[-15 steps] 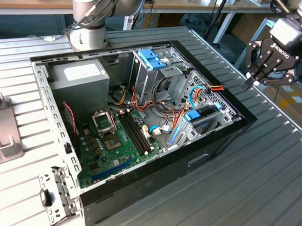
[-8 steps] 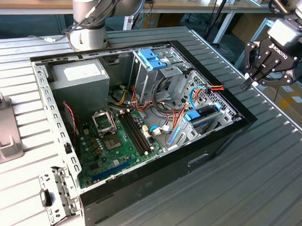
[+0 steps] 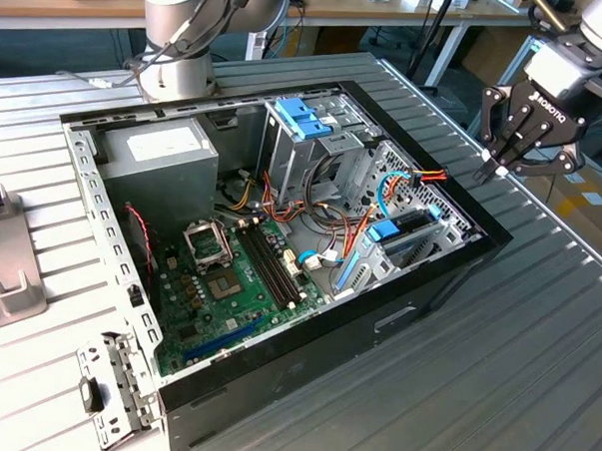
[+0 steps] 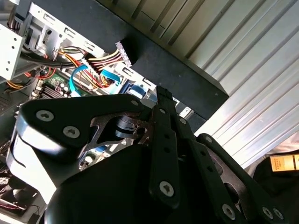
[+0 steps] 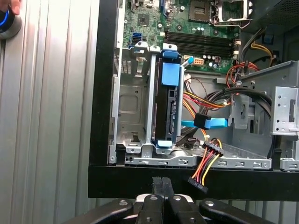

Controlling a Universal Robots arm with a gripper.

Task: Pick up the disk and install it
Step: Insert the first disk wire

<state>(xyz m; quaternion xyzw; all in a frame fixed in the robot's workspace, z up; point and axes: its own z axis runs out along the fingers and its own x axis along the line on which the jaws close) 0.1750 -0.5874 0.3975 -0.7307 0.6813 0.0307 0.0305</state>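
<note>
Apparently black disk (image 5: 168,108) with blue ends, green motherboard (image 3: 223,287), ribbed grey table (image 3: 494,384)

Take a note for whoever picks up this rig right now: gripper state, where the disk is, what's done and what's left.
Gripper: shut, empty, just outside the case's black wall.
Disk: on edge in the drive bay inside the case, with blue pieces at both ends.
Done: disk is in the bay, gripper off it.
Left: can't tell if the disk is fully latched. A power connector hangs loose over the case wall, unplugged.
</note>
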